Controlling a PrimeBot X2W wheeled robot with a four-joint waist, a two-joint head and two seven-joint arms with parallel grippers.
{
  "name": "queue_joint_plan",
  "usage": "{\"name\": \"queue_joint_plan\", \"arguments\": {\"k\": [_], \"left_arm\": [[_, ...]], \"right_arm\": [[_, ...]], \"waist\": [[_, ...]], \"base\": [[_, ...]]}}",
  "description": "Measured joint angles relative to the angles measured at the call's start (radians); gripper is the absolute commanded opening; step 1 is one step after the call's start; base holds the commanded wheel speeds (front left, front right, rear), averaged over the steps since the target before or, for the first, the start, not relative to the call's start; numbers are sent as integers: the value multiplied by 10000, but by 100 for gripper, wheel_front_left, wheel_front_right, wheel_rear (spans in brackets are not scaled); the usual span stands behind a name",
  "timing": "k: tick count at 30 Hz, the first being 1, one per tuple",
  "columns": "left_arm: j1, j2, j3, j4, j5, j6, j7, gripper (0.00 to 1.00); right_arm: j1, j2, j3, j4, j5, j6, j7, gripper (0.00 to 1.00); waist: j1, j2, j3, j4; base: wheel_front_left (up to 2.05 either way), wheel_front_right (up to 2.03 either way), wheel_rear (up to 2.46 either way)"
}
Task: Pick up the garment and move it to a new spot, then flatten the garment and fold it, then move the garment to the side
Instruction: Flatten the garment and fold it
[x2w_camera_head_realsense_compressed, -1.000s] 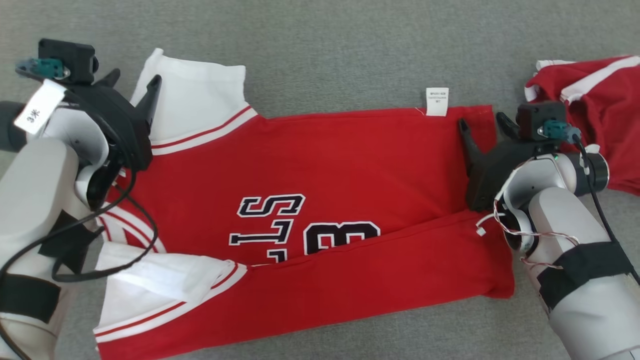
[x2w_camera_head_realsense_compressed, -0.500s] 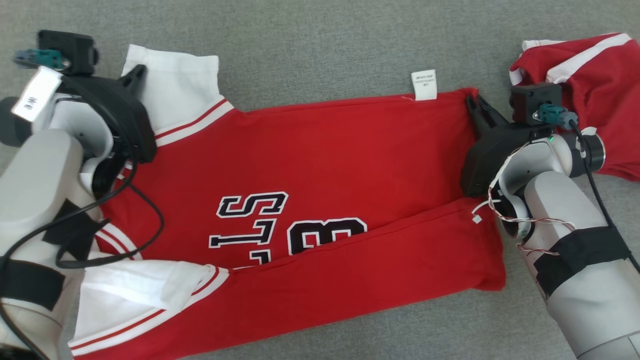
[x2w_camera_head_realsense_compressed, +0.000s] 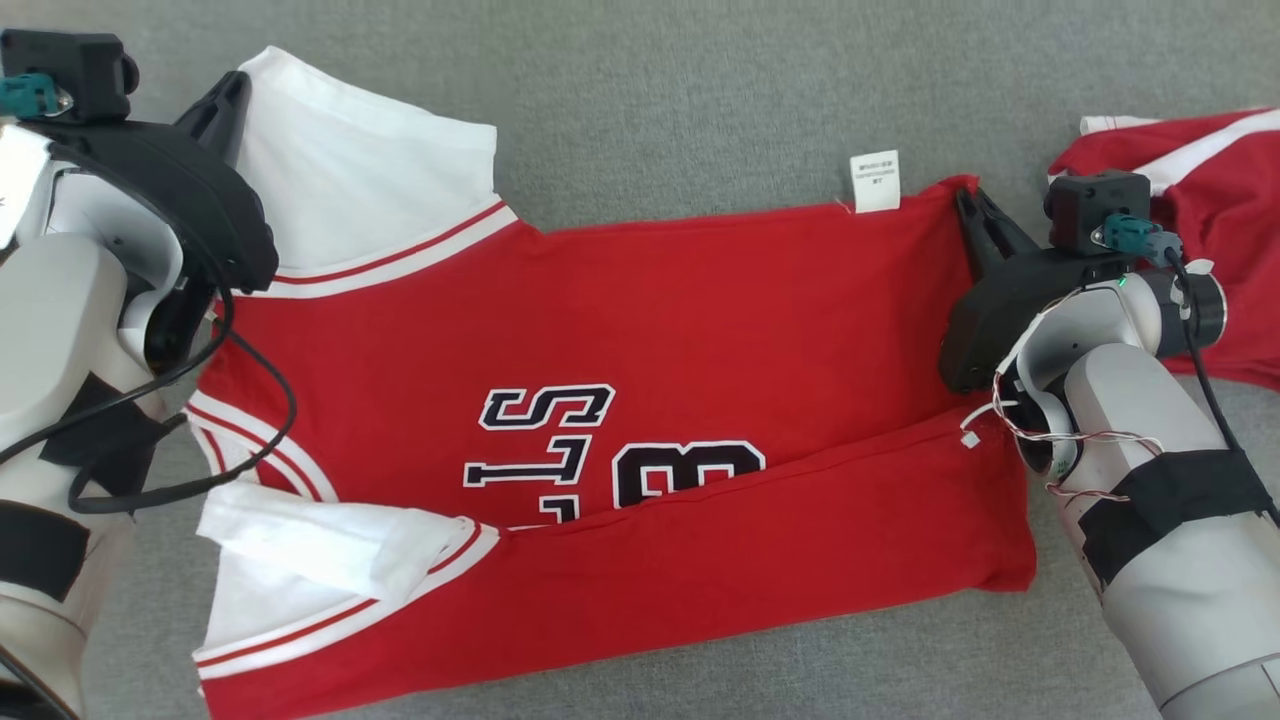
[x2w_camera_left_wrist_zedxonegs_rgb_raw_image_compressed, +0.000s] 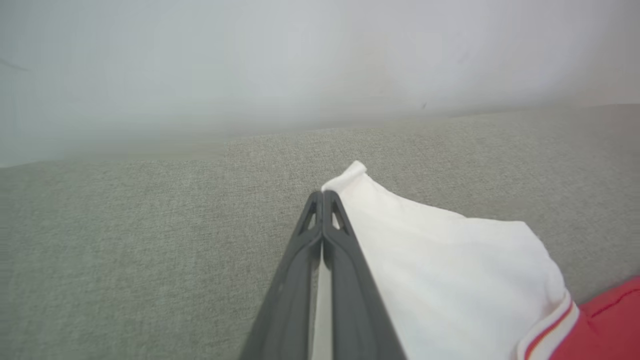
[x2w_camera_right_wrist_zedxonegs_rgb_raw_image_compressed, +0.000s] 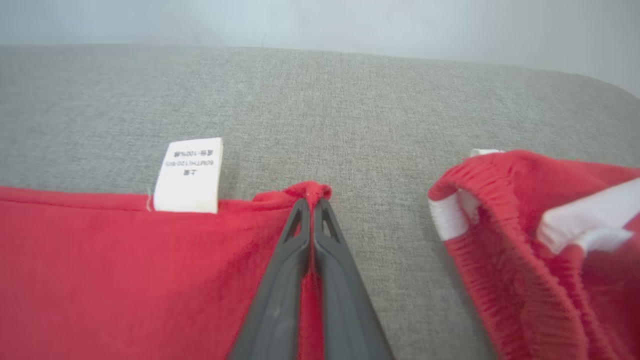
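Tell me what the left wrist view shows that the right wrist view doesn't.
Left wrist, of the two: the white sleeve, its corner pinched in the shut left gripper.
Right wrist, of the two: the white label, the red hem corner pinched in the shut right gripper, and a second garment, red and white, lying apart.
Both: red cloth of the jersey, the grey surface, and a pale background behind.
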Motion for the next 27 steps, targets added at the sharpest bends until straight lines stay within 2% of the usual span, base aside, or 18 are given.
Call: {"name": "queue_joint_plan", "arguments": {"k": [8,12,13,17,27], "left_arm": [[128,12,-451,-178,-600,0,-715,0],[593,63,-849,-612,-951,0,-974,0],[732,144,-997,-807,-980,0,-1055,0],[1353,558,-1386,-1615,-1505,0,-1386,0],[3038,1534,-2819,-4036,-2259,0,-1893,0]], "right_arm": [[13,-4,-199,242,303,477,-460,0],[313,-286,-307,236,585,930,-635,0],[425,-372,-309,203,642,1093,-663,0],[819,-550,-268,54,819,1394,-815,0],[2316,-1179,-284,-314,1586,1569,-965,0]], "waist": [[0,0,-703,192],[-1,-2,-1085,304],[-1,-2,-1176,333],[-2,-2,-1529,444],[-2,-3,-2359,706]], "base": [[0,0,0],[0,0,0],[0,0,0],[0,0,0],[0,0,0]]}}
